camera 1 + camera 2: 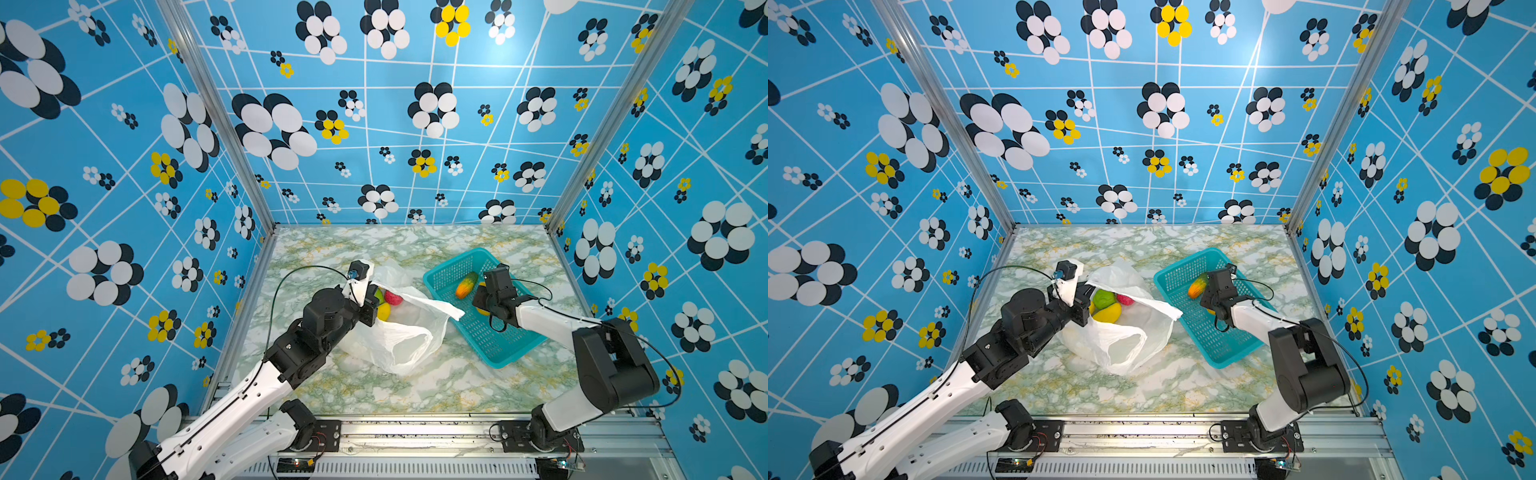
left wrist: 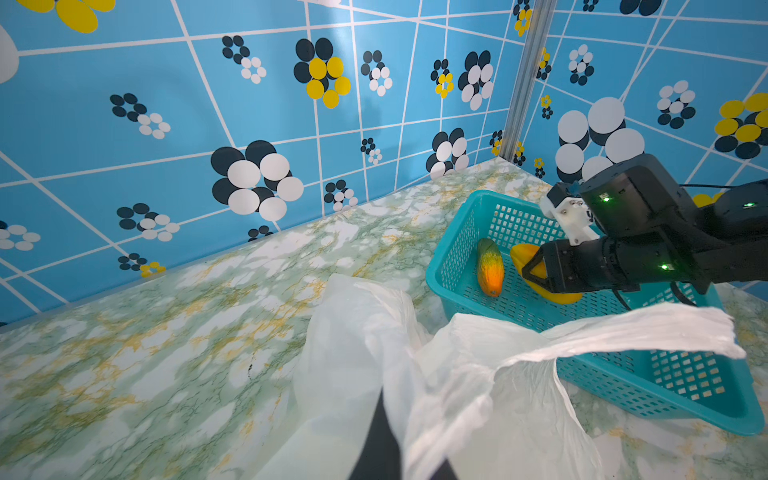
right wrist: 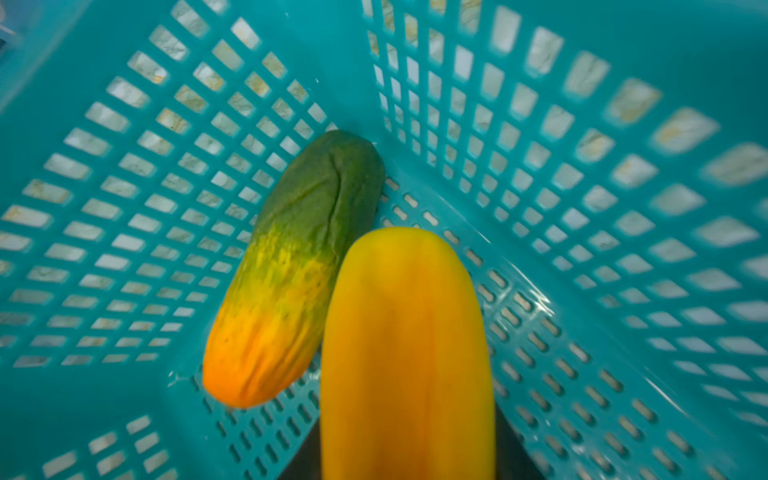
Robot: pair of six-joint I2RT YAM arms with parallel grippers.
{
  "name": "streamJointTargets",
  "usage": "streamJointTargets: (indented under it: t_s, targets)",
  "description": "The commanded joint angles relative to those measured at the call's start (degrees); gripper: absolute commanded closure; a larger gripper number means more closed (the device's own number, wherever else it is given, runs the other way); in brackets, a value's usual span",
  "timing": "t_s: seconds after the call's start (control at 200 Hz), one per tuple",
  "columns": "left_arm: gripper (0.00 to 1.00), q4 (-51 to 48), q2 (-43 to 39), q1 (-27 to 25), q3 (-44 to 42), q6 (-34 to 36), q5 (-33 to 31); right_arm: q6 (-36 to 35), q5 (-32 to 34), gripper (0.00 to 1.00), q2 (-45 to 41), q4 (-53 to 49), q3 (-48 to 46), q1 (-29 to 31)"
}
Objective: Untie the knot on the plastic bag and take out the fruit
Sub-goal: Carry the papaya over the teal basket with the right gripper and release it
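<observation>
Spreading beneath blue flower-print walls (image 1: 374, 124), the green-marbled table (image 1: 415, 386) in both top views carries the bag (image 1: 399, 340), mouth open, fruit (image 1: 384, 305) inside, left claw (image 1: 369, 312) clenched on its rim. The left wrist view shows the right claw (image 2: 532, 270) grasping a yellow fruit (image 2: 524, 254) inside the basket (image 2: 665, 399). The right wrist view shows an orange-green fruit (image 3: 291, 270) just beside it.

On the table (image 1: 415, 386), the plastic bag (image 1: 407, 345) lies left of the basket (image 1: 486, 340), fruit (image 1: 466, 285) inside both.
</observation>
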Motion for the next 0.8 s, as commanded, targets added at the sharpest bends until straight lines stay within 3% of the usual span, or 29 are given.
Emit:
streamJointTargets:
  t_s: [0.0, 0.155, 0.335, 0.465, 0.64, 0.795]
  targets:
    - [1.00, 1.42, -0.26, -0.40, -1.75, 0.92, 0.48, 1.73, -2.75, 0.66, 4.35, 3.59, 2.93, -0.78]
    - [1.00, 0.62, 0.94, -0.49, -0.83, 1.08, 0.43, 1.74, -1.86, 0.57, 6.76, 3.54, 4.09, -1.16]
    - [1.00, 0.79, 0.48, -0.49, -1.00, 0.79, 0.69, 1.90, -1.16, 0.28, 5.55, 3.41, 2.86, -1.44]
    - [1.00, 0.16, -0.19, -0.49, -0.91, 0.57, 0.77, 1.71, -1.12, 0.16, 0.98, 3.79, 0.37, -1.48]
    - [1.00, 0.06, -0.96, -0.49, -0.91, 0.48, 0.42, 0.37, -2.32, 0.13, -8.52, 0.94, -2.17, -1.39]
    - [1.00, 0.71, -0.34, -0.48, -0.96, 0.70, 0.52, -1.34, -2.69, 0.16, -23.48, -0.85, -7.33, -0.12]
